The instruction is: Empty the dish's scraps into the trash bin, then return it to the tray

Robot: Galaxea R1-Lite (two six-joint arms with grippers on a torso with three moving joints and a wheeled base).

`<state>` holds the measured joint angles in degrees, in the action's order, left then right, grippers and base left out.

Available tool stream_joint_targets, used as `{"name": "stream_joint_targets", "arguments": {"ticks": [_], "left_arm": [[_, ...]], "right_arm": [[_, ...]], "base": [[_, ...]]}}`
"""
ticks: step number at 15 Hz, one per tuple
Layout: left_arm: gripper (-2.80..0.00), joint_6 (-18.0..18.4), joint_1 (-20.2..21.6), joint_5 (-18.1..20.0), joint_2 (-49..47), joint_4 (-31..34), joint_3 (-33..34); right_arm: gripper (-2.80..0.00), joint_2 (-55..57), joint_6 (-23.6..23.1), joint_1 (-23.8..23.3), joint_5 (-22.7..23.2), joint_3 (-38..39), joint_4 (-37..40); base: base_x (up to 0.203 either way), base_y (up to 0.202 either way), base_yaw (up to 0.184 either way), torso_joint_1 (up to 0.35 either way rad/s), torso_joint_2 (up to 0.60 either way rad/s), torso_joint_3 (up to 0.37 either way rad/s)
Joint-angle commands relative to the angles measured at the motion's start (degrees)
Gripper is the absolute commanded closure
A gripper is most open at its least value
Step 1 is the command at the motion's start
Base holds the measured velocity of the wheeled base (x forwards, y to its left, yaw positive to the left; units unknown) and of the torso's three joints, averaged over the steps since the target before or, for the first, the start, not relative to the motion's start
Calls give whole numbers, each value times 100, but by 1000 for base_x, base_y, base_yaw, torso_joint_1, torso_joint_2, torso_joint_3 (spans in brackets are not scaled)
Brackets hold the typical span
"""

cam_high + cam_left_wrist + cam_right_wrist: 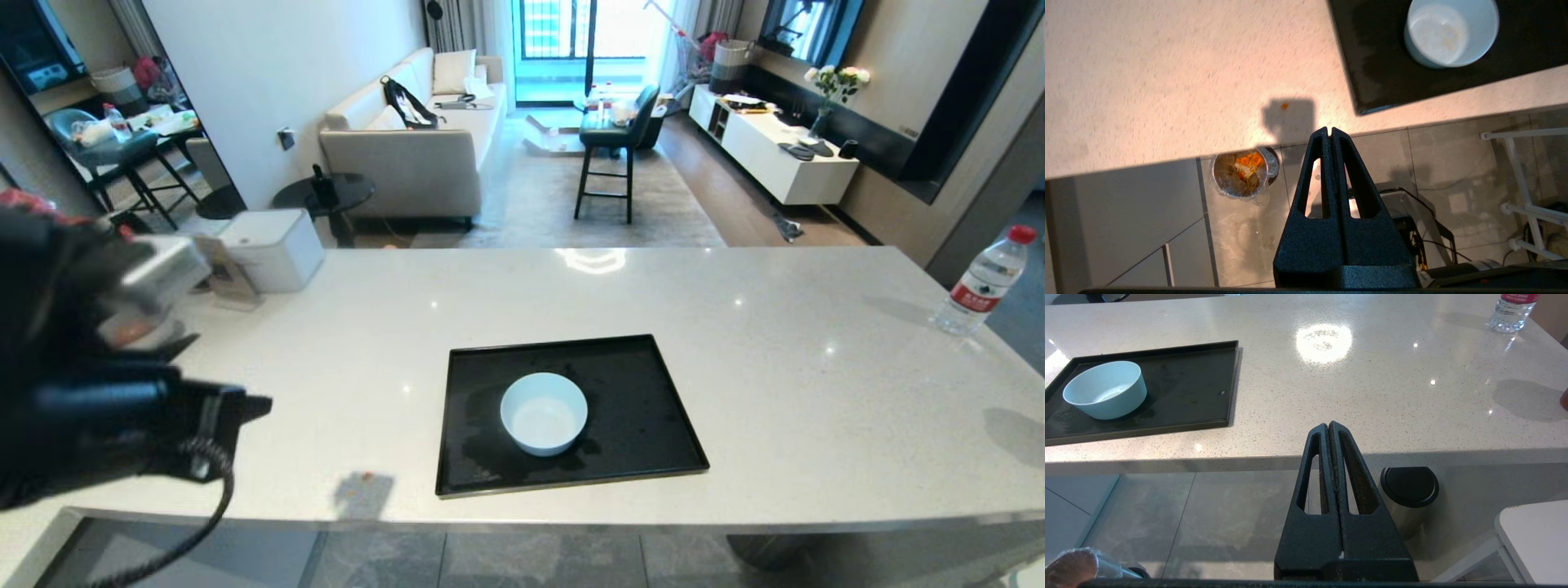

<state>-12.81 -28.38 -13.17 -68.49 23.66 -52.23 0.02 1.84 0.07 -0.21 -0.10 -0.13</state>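
The dish (544, 412), a pale blue bowl, stands upright and empty near the middle of the black tray (645, 408) on the counter. In the left wrist view the dish (1451, 32) sits on the tray (1372, 53), well apart from my left gripper (1329, 130). That gripper is shut on nothing and hangs high over the counter's front edge. Below on the floor stands the trash bin (1241, 175) with orange scraps (1251, 160) inside. My right gripper (1328, 425) is shut and empty in front of the counter, right of the tray (1188, 388).
My left arm (98, 408) fills the head view's left side. A tiny orange crumb (1285, 106) lies on the counter left of the tray. A water bottle (980, 282) stands far right, a white box (273, 249) back left. A dark cylinder with a black top (1410, 486) stands under the counter.
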Motion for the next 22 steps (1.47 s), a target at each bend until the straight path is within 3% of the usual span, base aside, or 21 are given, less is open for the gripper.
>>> {"name": "stream_joint_targets", "arguments": {"ticks": [1,5,8,10,12,13,16,19,22], "left_arm": [[0,-2,168,-11,1571,-796,1487],[0,218,597,-8,3745,-2492,3981],[0,872,1402,117,4702,-3008,4860],[0,1183,2075,804,5006,-3197,5133],[0,1330,2443,2043,5263,-3203,5205],[0,1390,2525,2147,5352,-3182,5218],[0,1406,2731,1700,5970,-2928,5222],[0,1403,2822,1412,6843,-2241,5153],[0,1422,2832,1363,6849,-2441,5223]], "right_arm": [[0,-2,0,1,3,1,-4],[0,-2,0,1,-6,10,-4],[0,-2,0,1,1,10,-4],[0,-2,0,1,3,1,-4],[0,-2,0,1,-3,4,-4],[0,-2,0,1,3,8,-4],[0,-2,0,1,-1,7,-4],[0,-2,0,1,3,1,5],[0,-2,0,1,3,7,-4]], "base": [[0,0,0,0,0,0],[0,0,0,0,0,0],[0,0,0,0,0,0],[0,0,0,0,0,0],[0,0,0,0,0,0],[0,0,0,0,0,0],[0,0,0,0,0,0],[0,0,0,0,0,0],[0,0,0,0,0,0]]}}
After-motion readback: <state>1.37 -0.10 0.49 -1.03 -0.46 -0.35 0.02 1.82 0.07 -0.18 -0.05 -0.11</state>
